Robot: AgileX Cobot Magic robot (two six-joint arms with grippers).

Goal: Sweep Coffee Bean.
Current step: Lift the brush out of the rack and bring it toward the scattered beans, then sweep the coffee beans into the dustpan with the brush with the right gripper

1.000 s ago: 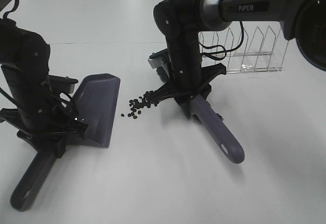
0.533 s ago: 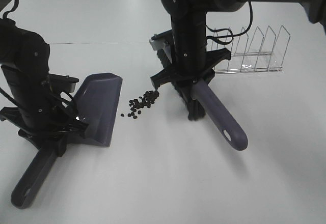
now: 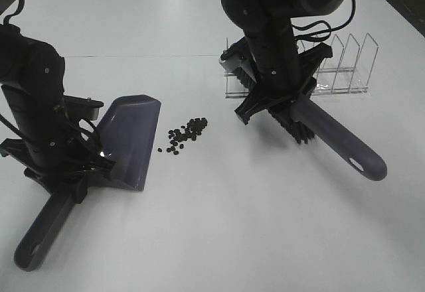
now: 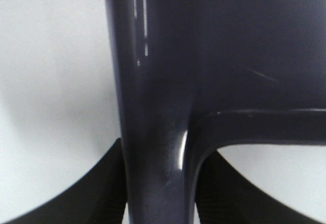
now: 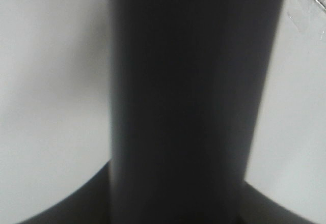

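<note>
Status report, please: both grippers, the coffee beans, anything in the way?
Left gripper shut on dustpan. Right gripper shut on brush. Coffee beans loose between them. Nothing blocking.

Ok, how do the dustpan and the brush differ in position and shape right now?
The dustpan lies flat on the table left of the coffee beans, open edge facing them; the brush is right of them, by the clear rack. The dustpan is a broad scoop; the brush is narrow with black bristles. Both are grey-purple and held by their long handles.
</note>
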